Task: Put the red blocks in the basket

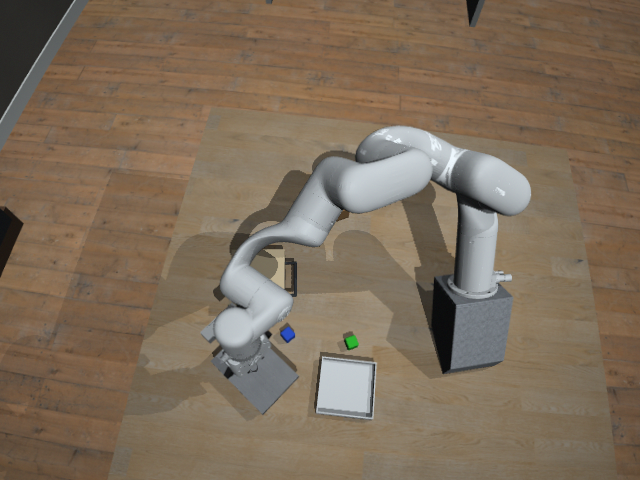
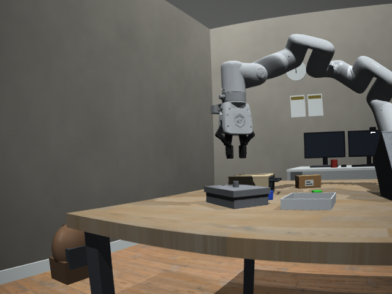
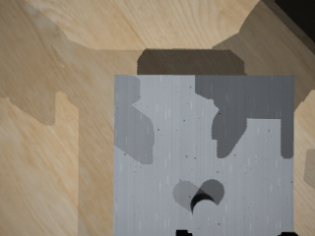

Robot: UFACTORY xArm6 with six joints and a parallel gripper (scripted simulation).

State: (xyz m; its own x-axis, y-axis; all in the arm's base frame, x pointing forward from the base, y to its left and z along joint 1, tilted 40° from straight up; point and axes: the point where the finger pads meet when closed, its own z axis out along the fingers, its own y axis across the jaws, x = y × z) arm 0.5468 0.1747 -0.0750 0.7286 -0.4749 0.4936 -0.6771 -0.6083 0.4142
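The grey metal box (image 2: 237, 198) stands on the table with its lid on; the lid has a small knob (image 2: 235, 183). In the wrist view the lid (image 3: 204, 157) fills the lower middle and the knob (image 3: 203, 206) sits near the bottom edge. My gripper (image 2: 236, 152) hangs well above the knob, part open and empty. The basket (image 1: 345, 386) is a pale square tray to the right of the box, with nothing in it. The light wooden cabinet (image 2: 252, 179) stands behind the box, its dark handle (image 1: 293, 277) showing past my arm. No red block is in view.
A blue block (image 1: 287, 334) lies beside the metal box and a green block (image 1: 351, 341) lies just behind the basket. The arm's dark base (image 1: 471, 330) stands at the right of the table. A small cardboard box (image 2: 307, 181) sits further back.
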